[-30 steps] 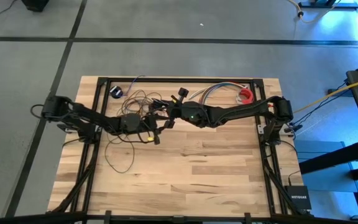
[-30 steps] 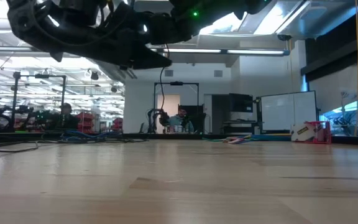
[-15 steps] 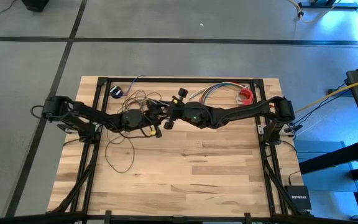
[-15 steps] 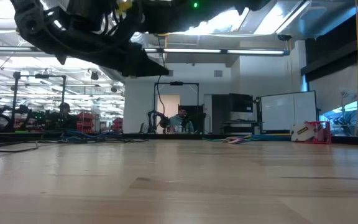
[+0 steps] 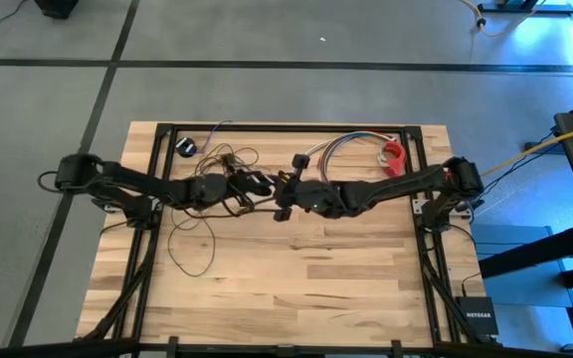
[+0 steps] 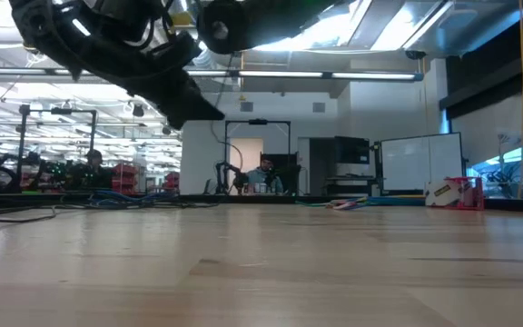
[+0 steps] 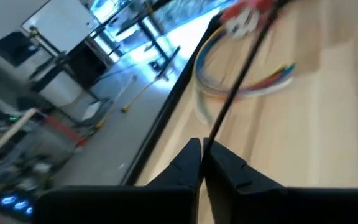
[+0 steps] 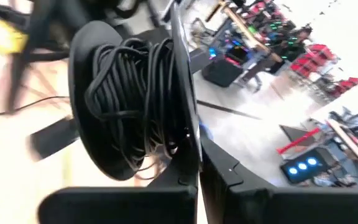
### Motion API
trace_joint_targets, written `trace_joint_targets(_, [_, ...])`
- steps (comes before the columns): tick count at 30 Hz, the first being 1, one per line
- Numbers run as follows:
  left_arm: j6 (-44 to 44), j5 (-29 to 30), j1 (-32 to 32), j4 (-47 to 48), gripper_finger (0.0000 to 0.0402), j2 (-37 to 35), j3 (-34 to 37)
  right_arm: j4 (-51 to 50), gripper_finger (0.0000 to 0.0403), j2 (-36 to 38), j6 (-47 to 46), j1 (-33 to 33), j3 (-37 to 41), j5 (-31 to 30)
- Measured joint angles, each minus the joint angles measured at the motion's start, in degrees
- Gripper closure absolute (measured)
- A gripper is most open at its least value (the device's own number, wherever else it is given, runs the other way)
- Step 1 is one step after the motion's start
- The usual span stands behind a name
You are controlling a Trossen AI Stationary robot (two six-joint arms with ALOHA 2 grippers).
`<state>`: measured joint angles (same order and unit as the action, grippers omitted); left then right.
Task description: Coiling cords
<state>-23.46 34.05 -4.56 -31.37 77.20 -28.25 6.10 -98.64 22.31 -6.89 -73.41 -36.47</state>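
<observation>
I pinch the cords [image 7: 238, 84] in my left gripper [image 7: 202, 155] to feed slack, while my right gripper [image 8: 197, 158], beside it, clamps the spool [image 8: 132, 102] steady for winding.

- My left arm reaches in from the desk's left edge, its left gripper [image 5: 264, 184] near the middle with the fingers [image 7: 188, 163] pressed together.
- My right arm stretches in from the right edge, its right gripper [image 5: 285, 192] just beside the left one, fingers [image 8: 188, 163] closed.
</observation>
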Motion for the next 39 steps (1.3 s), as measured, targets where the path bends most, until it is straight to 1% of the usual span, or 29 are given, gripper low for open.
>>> trace_joint_targets(2, [-1.7, 1.5, 0.0, 3.2, 0.0392, -2.0, 0.1, -1.8, 0.04, 0.1, -0.9, -0.6, 0.0, 0.7])
trace_joint_targets(7, [-5.7, 2.0, -0.1, 8.2, 0.0392, -7.8, 0.2, -6.3, 0.04, 0.2, -3.8, -0.7, -0.2, 1.4])
trace_joint_targets(14, [-9.7, 1.9, 0.2, 9.1, 0.0391, -14.9, 0.2, -10.1, 0.04, 0.2, -4.1, -0.2, -0.2, 1.4])
trace_joint_targets(22, [-3.6, 1.6, 4.1, 10.8, 0.0391, -21.9, 0.2, -12.3, 0.04, -1.7, -5.7, 3.5, -0.1, 0.5])
trace_joint_targets(27, [-0.1, 1.6, 6.9, 13.5, 0.0391, -23.2, 0.2, -12.1, 0.04, -2.6, -5.7, 5.2, 0.0, -4.2])
trace_joint_targets(29, [2.0, 1.6, 7.9, 13.3, 0.0391, -23.2, 0.2, -12.0, 0.04, -2.6, -5.8, 5.9, 0.0, -4.1])
trace_joint_targets(34, [7.3, -4.7, 8.9, 10.8, 0.0391, -23.2, 0.2, -11.3, 0.04, -2.9, -7.2, 7.9, 0.0, -2.7])
trace_joint_targets(39, [10.1, -8.8, 9.0, 4.9, 0.0391, -21.1, 0.2, -5.3, 0.04, -5.0, -5.8, 8.5, 0.0, -0.9])
